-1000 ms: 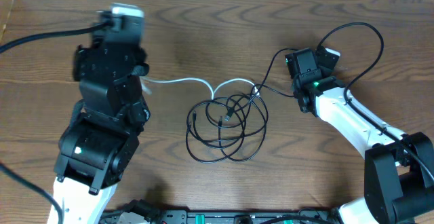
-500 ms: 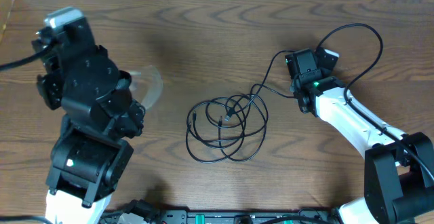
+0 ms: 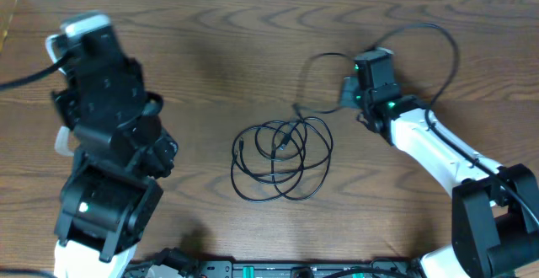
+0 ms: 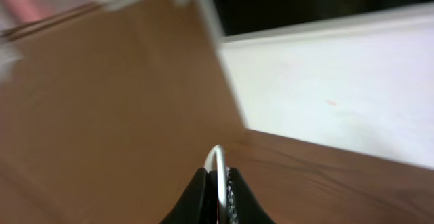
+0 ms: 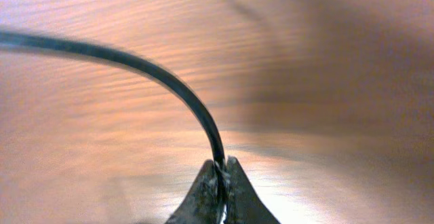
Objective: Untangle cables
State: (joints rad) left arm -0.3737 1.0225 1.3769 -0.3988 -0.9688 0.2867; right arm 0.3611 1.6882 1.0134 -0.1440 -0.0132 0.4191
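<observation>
White cable (image 4: pixel 214 149) leaving centre since earlier, thin arc clamped in left tool (image 4: pixel 218 178); right tool (image 5: pixel 220 171), shifting left over wood-grain counter (image 3: pixel 253 42), pinching glossy black cable (image 5: pixel 135 62).

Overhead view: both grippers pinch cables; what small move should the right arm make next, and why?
Probably draw the right gripper toward mid-table. It is shut on the black cable, whose loops lie overlapped there, so slack should start opening them. The white cable, pinched in the left gripper, lies clear of those loops.
</observation>
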